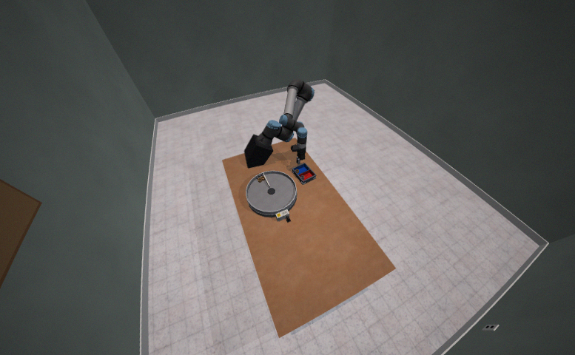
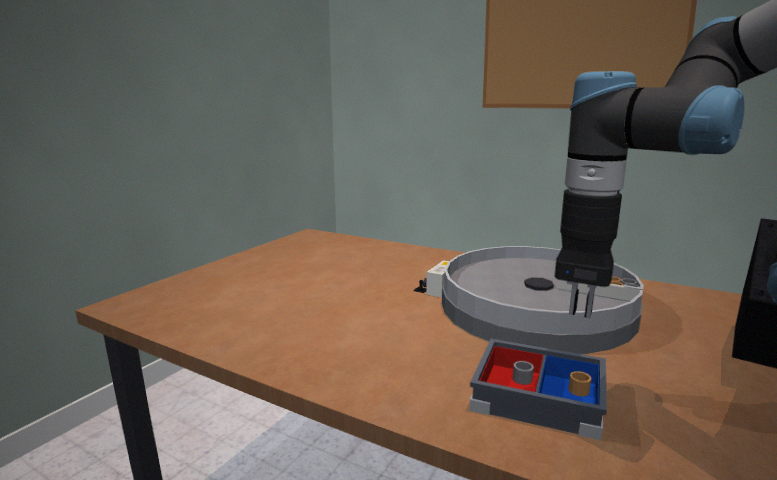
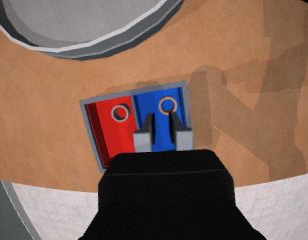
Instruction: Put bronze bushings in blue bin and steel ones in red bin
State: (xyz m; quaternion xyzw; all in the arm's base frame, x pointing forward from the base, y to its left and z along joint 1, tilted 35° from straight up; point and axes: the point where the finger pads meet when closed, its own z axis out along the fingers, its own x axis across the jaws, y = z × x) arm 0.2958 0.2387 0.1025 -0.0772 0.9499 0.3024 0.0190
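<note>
My gripper (image 1: pixel 298 161) (image 2: pixel 580 314) (image 3: pixel 161 122) hangs above the bins, fingers apart, with nothing between them. One bronze bushing (image 2: pixel 579 386) stands upright in the blue bin (image 2: pixel 557 389) (image 3: pixel 148 102). One steel bushing (image 2: pixel 522 375) stands upright in the red bin (image 2: pixel 497 379) (image 3: pixel 106 137). The grey turntable (image 1: pixel 277 203) (image 2: pixel 487 282) (image 3: pixel 84 25) stands behind the bins in the exterior view. Several bushings (image 1: pixel 260 178) sit together near its rim beside a pale bar; bronze and grey rims show there in the exterior view, partly hidden.
The pale bar (image 1: pixel 267 180) runs from near the turntable's hub to its rim. A small white box (image 1: pixel 283 214) (image 2: pixel 435 282) sits against the turntable's outer side. The black arm base (image 1: pixel 257 151) (image 2: pixel 758 297) stands nearby. The raised turntable wall and bin-tray walls are obstacles.
</note>
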